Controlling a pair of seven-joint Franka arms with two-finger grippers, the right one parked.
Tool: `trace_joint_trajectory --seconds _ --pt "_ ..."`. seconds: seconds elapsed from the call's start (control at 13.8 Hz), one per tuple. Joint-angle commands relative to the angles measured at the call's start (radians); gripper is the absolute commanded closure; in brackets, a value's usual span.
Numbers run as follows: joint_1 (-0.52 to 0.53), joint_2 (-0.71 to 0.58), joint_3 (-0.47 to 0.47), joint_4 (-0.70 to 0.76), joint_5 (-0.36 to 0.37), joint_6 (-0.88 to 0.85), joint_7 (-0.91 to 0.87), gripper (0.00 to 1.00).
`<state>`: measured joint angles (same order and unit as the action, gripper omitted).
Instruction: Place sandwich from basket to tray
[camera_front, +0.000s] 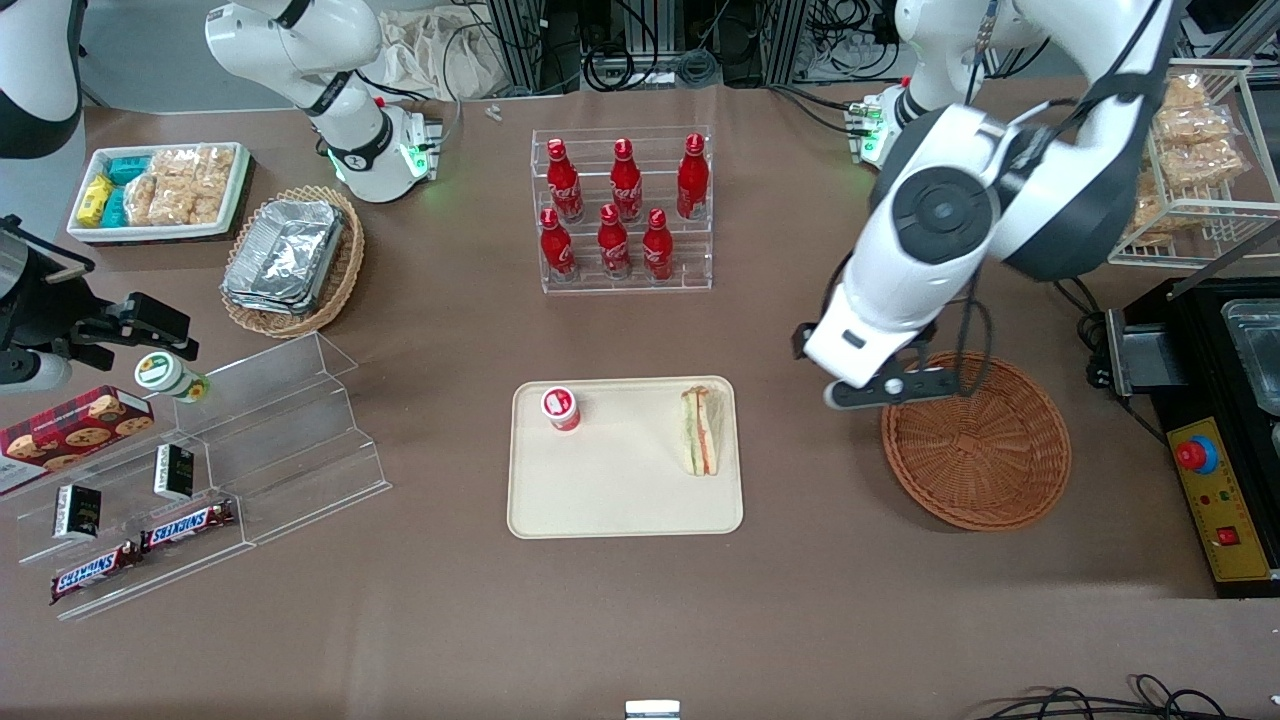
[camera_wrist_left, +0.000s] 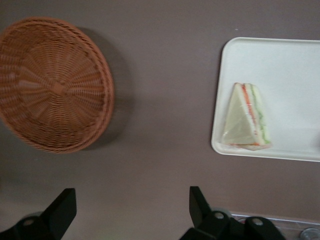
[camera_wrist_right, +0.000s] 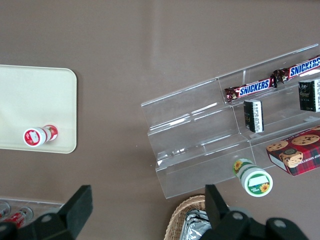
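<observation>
the sandwich (camera_front: 702, 431) lies on the tray (camera_front: 625, 500), near the edge facing the basket (camera_front: 978, 442). the hand (camera_wrist_left: 131, 212) hovers open and empty above the worktop (camera_front: 800, 600) between tray and basket.

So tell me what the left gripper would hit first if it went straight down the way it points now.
Probably bare table. The gripper, fingers open and empty, points down between the basket and the tray holding the sandwich; depth is uncertain.
</observation>
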<state>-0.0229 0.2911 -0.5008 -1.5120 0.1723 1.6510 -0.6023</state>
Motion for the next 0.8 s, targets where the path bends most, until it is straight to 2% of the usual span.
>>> trace_joint_trajectory --seconds 0.0,0.15,0.36,0.51,0.73 --pt "0.102 -0.094 -0.005 -0.03 -0.022 -0.057 0.158 0.0" --pt "0.185 -0.145 -0.005 -0.027 -0.052 -0.089 0.257 0.0" --pt "0.329 -0.196 -0.004 -0.019 -0.111 -0.121 0.546 0.0" --pt "0.408 -0.195 0.001 0.013 -0.16 -0.16 0.53 0.0" --pt "0.452 -0.199 0.001 0.024 -0.154 -0.195 0.535 0.0"
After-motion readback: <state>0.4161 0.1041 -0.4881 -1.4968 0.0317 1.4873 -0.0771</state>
